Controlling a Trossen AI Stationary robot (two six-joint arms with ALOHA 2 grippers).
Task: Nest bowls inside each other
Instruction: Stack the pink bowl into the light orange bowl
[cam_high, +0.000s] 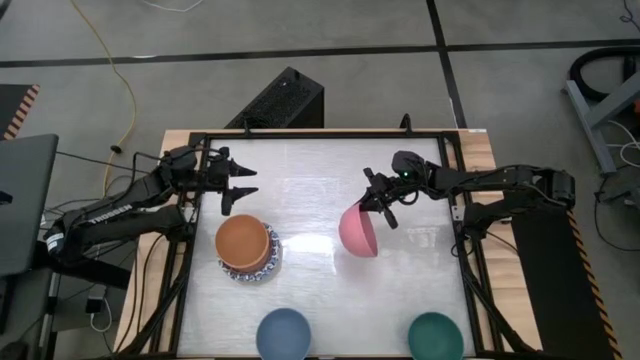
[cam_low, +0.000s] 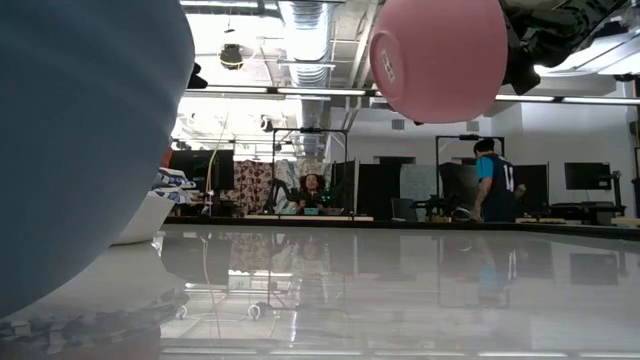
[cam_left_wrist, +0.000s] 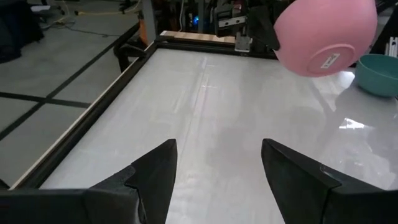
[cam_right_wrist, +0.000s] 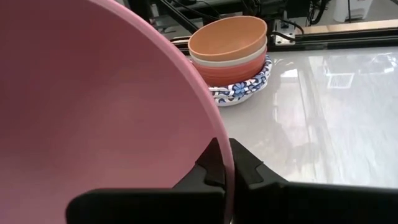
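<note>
My right gripper (cam_high: 384, 207) is shut on a pink bowl (cam_high: 358, 232) that hangs in the air over the middle of the table. At the left stands a stack of nested bowls (cam_high: 246, 247), an orange bowl (cam_right_wrist: 227, 36) on top and a blue-patterned white one (cam_right_wrist: 245, 87) at the bottom. A blue bowl (cam_high: 284, 334) and a dark green bowl (cam_high: 436, 337) rest on their bases by the near edge. My left gripper (cam_high: 243, 187) hovers open, beyond the stack. My right gripper pinches the pink bowl's rim (cam_right_wrist: 225, 163) between its two fingers, one finger inside the bowl and one outside. The fingers come nearly level from the table's right side. The bowl is lifted clear and tipped on edge, its base (cam_left_wrist: 326, 60) facing the table's left.
A black frame (cam_high: 190, 250) runs around the white tabletop. Bare table lies between the stack and the pink bowl. A black box (cam_high: 283, 100) sits past the far edge. People are in the room beyond (cam_low: 495, 180).
</note>
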